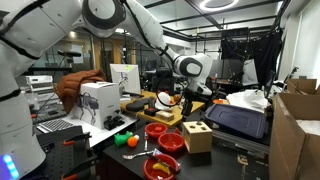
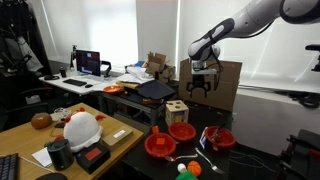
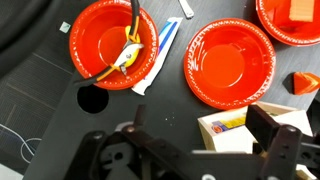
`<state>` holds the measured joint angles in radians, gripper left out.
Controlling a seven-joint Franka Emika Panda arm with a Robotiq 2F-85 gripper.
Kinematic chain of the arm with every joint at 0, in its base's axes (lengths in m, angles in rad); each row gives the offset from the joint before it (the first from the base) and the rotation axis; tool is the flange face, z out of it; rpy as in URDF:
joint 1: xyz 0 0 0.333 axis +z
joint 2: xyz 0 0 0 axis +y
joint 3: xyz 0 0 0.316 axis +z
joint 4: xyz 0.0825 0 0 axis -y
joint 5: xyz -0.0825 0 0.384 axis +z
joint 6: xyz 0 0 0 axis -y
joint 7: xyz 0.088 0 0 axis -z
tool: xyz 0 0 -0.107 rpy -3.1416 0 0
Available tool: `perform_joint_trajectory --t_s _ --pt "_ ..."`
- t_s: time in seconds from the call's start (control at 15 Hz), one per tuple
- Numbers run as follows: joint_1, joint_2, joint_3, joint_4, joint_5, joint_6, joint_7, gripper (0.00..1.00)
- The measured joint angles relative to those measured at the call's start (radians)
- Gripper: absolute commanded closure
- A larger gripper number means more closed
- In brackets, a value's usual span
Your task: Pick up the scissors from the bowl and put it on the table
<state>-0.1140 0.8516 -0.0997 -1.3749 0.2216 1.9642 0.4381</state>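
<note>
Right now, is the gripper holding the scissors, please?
No, in the wrist view the open gripper is empty and the scissors lie in a red bowl.

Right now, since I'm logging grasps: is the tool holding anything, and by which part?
Nothing is held. The tool hangs open in the air, while the scissors lie in a red bowl, untouched.

Ext cams view table (image 2: 265,150) from differing sides, mid-range; wrist cam looks down, close; all share red bowls (image 3: 228,62).
</note>
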Motion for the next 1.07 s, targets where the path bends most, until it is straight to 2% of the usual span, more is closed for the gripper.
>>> perform_joint_trajectory --t_s 0.2,0.6,0.87,1.07 --pt "0.011 0.024 0.000 -0.015 0.026 0.026 0.060 0.00" --pt "0.086 0.010 -0.036 -0.130 -0.027 0.199 0.063 0.00" --pt "0.139 -0.050 -0.066 -0.264 -0.060 0.292 0.088 0.00" --pt "0.151 -0.112 -0.073 -0.399 -0.059 0.367 0.121 0.00"
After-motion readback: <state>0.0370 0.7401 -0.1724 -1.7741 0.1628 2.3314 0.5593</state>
